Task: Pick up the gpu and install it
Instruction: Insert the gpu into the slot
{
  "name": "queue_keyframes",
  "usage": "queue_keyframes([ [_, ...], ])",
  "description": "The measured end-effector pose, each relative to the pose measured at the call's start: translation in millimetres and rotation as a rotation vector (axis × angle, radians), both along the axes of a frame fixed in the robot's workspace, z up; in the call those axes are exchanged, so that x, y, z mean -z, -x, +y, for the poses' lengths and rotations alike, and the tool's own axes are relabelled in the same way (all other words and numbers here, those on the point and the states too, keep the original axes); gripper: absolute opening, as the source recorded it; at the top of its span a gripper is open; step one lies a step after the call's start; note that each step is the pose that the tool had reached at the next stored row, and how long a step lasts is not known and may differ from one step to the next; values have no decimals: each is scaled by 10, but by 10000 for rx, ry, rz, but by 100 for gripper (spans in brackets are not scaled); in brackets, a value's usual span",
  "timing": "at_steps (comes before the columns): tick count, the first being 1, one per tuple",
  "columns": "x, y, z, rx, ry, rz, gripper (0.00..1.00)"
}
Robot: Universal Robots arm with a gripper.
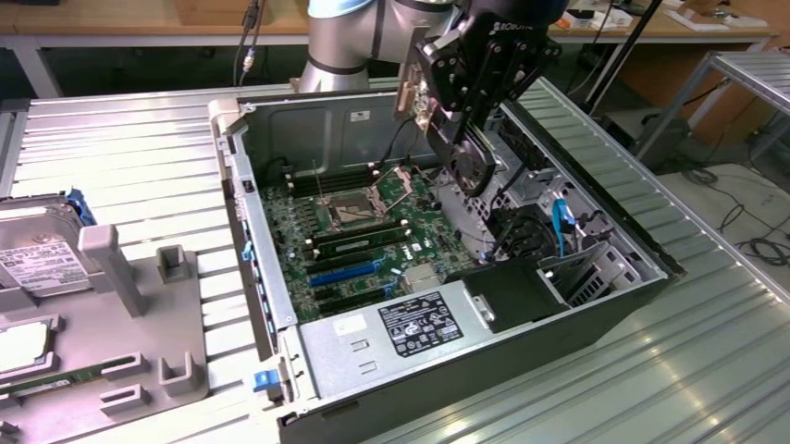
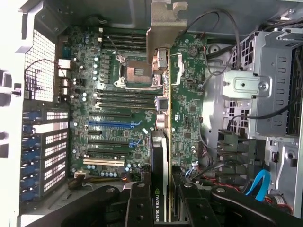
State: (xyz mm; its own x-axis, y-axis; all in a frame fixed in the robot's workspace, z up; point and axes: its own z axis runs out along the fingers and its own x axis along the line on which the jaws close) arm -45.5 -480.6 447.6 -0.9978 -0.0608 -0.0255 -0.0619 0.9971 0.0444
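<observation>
One gripper [image 1: 465,129], partly closed, clamps the gpu [image 1: 475,171] above the motherboard [image 1: 370,199].

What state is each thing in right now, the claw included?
gripper: shut on the gpu.
gpu: held upright above the motherboard, not in a slot.
computer case: lying on its side, side panel off.
hard drive: lying flat outside the case.

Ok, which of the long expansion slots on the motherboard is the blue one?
The one bright blue slot. The other long ones beside it are black slots, apart from one cream slot further along the row.
</observation>
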Motion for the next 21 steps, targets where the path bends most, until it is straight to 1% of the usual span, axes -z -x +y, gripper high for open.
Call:
queue_keyframes([
  [14,0,0,0,-684,-1,0,27],
  [21,0,0,0,-917,0,0,27],
])
